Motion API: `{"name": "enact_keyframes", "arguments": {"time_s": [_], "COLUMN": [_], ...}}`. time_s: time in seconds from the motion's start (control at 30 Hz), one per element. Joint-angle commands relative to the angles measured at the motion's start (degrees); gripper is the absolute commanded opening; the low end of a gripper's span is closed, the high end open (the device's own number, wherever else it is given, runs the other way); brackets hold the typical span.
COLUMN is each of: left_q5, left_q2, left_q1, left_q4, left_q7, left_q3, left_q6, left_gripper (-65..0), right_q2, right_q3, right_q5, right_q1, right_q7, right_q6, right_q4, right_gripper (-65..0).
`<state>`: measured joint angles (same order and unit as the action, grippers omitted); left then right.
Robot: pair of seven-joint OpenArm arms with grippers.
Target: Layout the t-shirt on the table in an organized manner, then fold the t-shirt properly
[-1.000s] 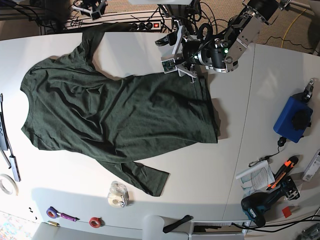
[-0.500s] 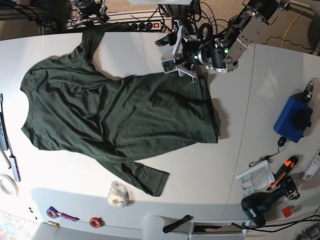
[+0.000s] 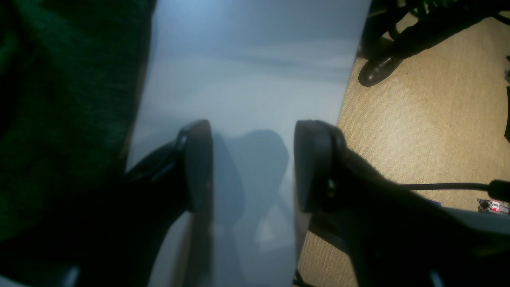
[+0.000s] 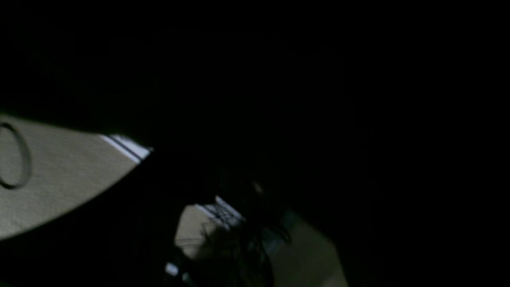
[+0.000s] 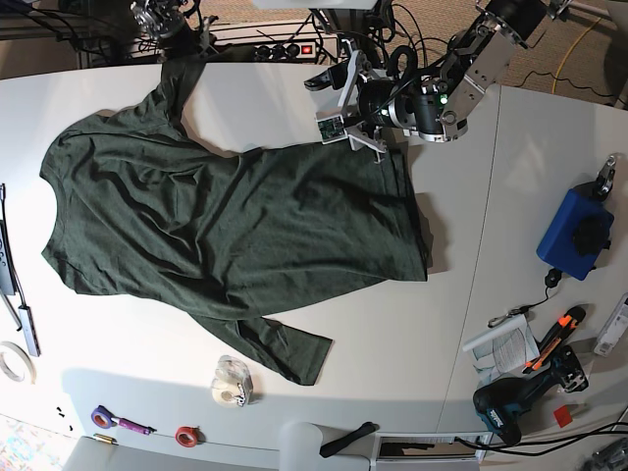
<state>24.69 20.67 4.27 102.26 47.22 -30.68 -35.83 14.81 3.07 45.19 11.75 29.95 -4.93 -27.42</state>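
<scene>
The dark green t-shirt (image 5: 226,221) lies spread and wrinkled across the white table (image 5: 461,294), collar end to the left, hem to the right. One sleeve (image 5: 182,78) reaches the far edge, the other (image 5: 285,348) points toward the near edge. My left gripper (image 5: 330,103) hovers open at the hem's far corner. In the left wrist view the left gripper (image 3: 255,167) stands over bare table (image 3: 247,71), nothing between its fingers (image 3: 197,163), with the t-shirt (image 3: 59,99) just to the left. My right gripper (image 5: 160,15) sits beyond the far edge above that sleeve. The right wrist view is almost all black.
A clear tape roll (image 5: 233,383), a purple pen (image 5: 120,423) and a red ring (image 5: 186,435) lie near the front edge. On the right are a blue box (image 5: 574,234), a booklet (image 5: 500,345), an orange tool (image 5: 555,339) and a drill (image 5: 510,407). Beige floor (image 3: 418,119) lies past the table's edge.
My right gripper has shifted left behind the far table edge. The t-shirt and the left arm stay where they were.
</scene>
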Motion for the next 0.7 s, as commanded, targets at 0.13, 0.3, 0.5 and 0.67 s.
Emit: {"name": "enact_keyframes", "arguments": {"time_s": [0.13, 0.3, 0.5, 0.67], "left_q5": [0.39, 0.39, 0.39, 0.39], "left_q2": [0.13, 0.13, 0.13, 0.11], "left_q1": [-0.35, -0.35, -0.33, -0.35], "left_q4": [0.76, 0.76, 0.76, 0.76], "left_q7": [-0.76, -0.76, -0.76, -0.79], "left_q3": [0.11, 0.11, 0.11, 0.11], "left_q6": [1.60, 1.53, 1.53, 1.55], "left_gripper": [-30.7, -30.7, -30.7, -30.7], "right_q2": [-0.02, -0.02, -0.04, -0.04], "right_q3": [-0.02, -0.02, -0.02, -0.02], "right_q5": [1.16, 1.16, 1.14, 1.03], "right_q1": [2.47, 6.27, 6.62, 6.19], "right_q7": [0.98, 3.93, 5.20, 5.62], "right_q6": [2.78, 2.84, 3.98, 4.35], "right_q4": [-3.50, -6.25, -6.40, -6.40], "right_gripper": [-35.9, -35.9, -35.9, -36.1]}}
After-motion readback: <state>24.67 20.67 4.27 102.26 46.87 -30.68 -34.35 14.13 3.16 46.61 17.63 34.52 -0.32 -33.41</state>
